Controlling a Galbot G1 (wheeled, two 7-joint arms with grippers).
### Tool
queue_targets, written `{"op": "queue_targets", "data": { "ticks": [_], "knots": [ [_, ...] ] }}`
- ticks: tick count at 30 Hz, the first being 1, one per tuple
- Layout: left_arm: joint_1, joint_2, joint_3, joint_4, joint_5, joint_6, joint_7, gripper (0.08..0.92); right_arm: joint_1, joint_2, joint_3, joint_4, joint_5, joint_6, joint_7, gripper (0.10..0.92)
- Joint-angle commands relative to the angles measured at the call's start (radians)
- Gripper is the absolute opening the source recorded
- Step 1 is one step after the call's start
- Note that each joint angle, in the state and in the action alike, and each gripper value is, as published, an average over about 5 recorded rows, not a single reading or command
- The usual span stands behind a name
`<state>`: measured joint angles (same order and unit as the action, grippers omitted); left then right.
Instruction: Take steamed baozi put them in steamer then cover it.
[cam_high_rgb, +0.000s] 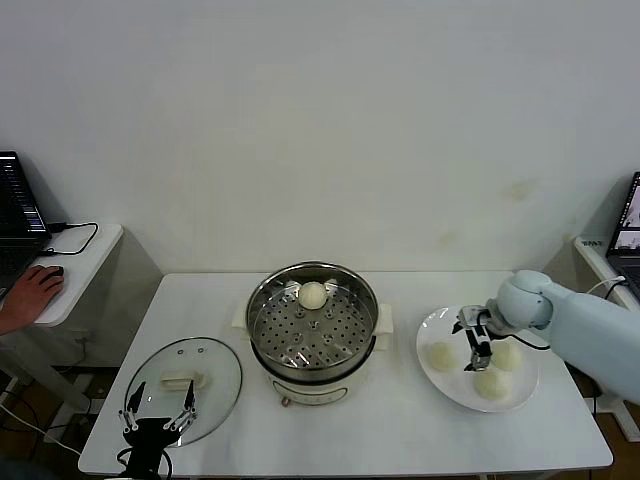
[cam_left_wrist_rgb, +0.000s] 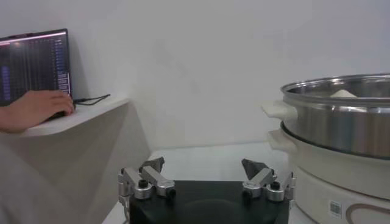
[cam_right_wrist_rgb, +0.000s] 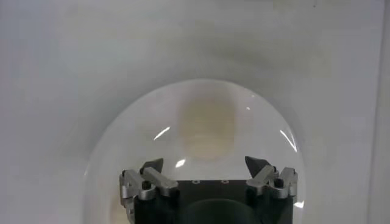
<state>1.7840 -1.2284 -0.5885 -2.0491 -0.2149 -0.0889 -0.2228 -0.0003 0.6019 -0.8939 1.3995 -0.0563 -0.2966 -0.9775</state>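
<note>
The steamer (cam_high_rgb: 312, 340) stands mid-table with one steamed baozi (cam_high_rgb: 313, 294) on its perforated tray. Three more baozi (cam_high_rgb: 441, 355) (cam_high_rgb: 506, 355) (cam_high_rgb: 490, 383) lie on a white plate (cam_high_rgb: 432, 325) at the right. My right gripper (cam_high_rgb: 478, 357) hangs open over the plate, between the three buns, holding nothing. In the right wrist view the gripper (cam_right_wrist_rgb: 203, 161) is open above the plate (cam_right_wrist_rgb: 122, 140), with a blurred baozi (cam_right_wrist_rgb: 206, 125) ahead of it. The cover (cam_high_rgb: 215, 365) lies flat at the front left. My left gripper (cam_high_rgb: 162, 402) (cam_left_wrist_rgb: 203, 162) waits open at its near edge.
A side table (cam_high_rgb: 85, 262) at the left holds a laptop (cam_high_rgb: 18, 208), with a person's hand (cam_high_rgb: 30, 295) on a mouse. From the left wrist, the steamer's steel wall (cam_left_wrist_rgb: 341, 125) rises on the right. A second laptop (cam_high_rgb: 628, 225) stands at the far right.
</note>
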Motion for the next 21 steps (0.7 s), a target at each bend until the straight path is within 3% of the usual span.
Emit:
{"op": "queue_targets", "data": {
  "ticks": [1,12,21],
  "knots": [
    [-0.002,-0.001,-0.001,0.005,0.002,0.001,0.0,0.823,-0.074,0.105,0.065,-0.09,-0.022,0.0,0.012,0.823],
    [-0.002,-0.004,0.002,0.007,0.003,0.001,0.0,0.823,-0.078,0.101,0.063,-0.093,-0.049,-0.014,-0.013,0.815],
    [-0.002,-0.003,0.003,0.005,0.004,0.002,0.0,0.823,-0.09,0.113,0.071,-0.099,-0.063,-0.015,-0.017,0.736]
  ]
}}
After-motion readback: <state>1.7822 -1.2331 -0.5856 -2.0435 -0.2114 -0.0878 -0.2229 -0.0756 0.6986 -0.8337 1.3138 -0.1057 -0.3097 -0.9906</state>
